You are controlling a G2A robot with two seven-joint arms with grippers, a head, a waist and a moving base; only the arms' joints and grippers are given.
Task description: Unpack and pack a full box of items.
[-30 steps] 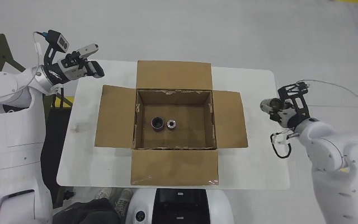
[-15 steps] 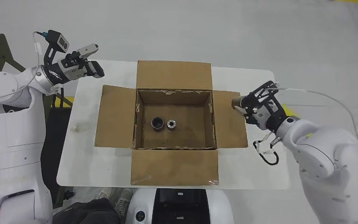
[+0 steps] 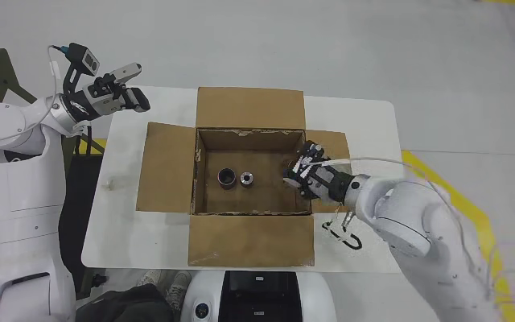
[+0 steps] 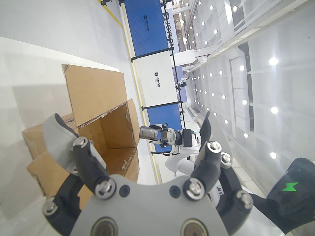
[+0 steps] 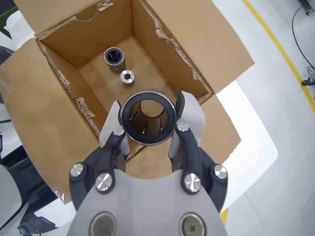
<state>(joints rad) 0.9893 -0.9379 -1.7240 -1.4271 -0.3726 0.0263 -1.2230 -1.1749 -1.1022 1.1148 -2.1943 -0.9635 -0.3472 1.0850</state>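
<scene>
A white worktop (image 3: 121, 209) stands on a pale grey floor. A yellow line (image 3: 430, 177) crosses that floor near the right edge of the top view. In the left wrist view the room behind has blue and white partition panels (image 4: 150, 57) and rows of round ceiling lights (image 4: 273, 61).

At the upper left of the top view the left fingers (image 3: 135, 87) hang over the worktop's corner, spread wide with nothing between them. In the middle of the frame sits a brown cardboard box (image 3: 249, 240). Its four flaps are folded outward and its rim is ragged with torn paper. On the box floor, left of centre, two small metal parts stand just beside each other. One is a steel sleeve (image 3: 227, 176) with a dark bore. To its right is a smaller bright bushing (image 3: 247, 179) with a narrow hole. Further right, over the box's right wall, the right fingers (image 3: 304, 171) are closed on a larger bearing (image 5: 149, 121). It is a hollow steel cylinder with a black end ring and rows of tiny balls down its bore, held over the opening.
</scene>
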